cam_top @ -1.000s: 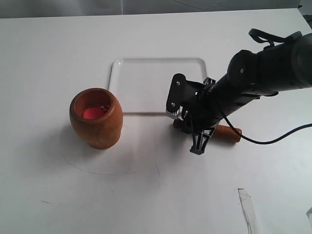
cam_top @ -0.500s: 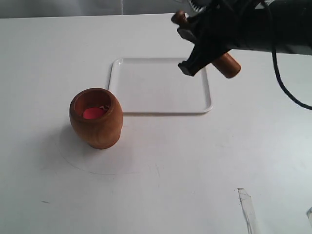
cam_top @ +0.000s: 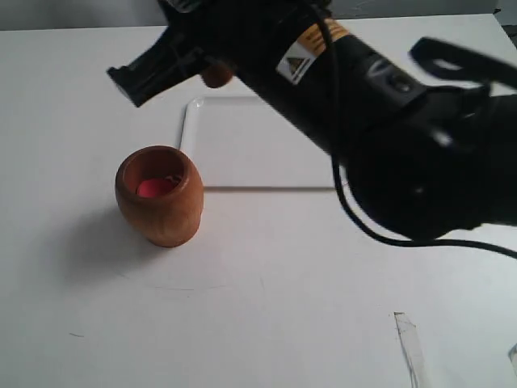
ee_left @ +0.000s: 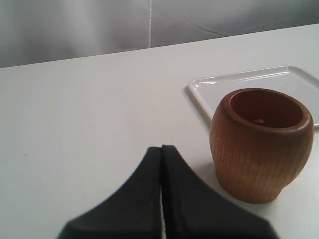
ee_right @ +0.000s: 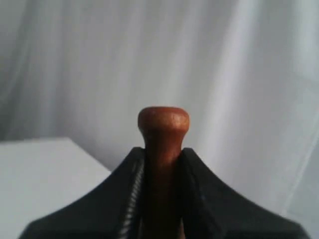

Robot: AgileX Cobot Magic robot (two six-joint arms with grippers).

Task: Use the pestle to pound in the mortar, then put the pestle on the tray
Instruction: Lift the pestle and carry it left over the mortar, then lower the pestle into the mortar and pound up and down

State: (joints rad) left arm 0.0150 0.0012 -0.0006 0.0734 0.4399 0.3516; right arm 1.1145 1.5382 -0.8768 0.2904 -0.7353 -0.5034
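Standing nearest on the white table [cam_top: 266,307], a rounded, barrel-shaped mortar of dark reddish-brown wood [cam_top: 159,196] sits upright. Its mouth is open and something red-pink lies at the bottom, so a tool can come straight down into it. The left gripper [ee_left: 161,199] faces the mortar from the side, its two black fingers pressed together on nothing, apparently parked out of the way.

Behind the mortar lies a flat white rectangular plastic tray with a low rim [cam_top: 242,153], bare and probably waiting to take the tool afterwards.

Farther back and higher, the bulky black right arm [cam_top: 380,137] reaches across the tray. The right gripper [ee_right: 162,152] is clamped on the narrow neck of a short, dark reddish-brown turned wooden pestle [cam_top: 216,74], whose small knob pokes out past the fingertips. Gripping the thin end probably leaves the thick end free for pounding. The pestle hangs in the air beyond the mortar, near the tray's far left corner and not in the cup.
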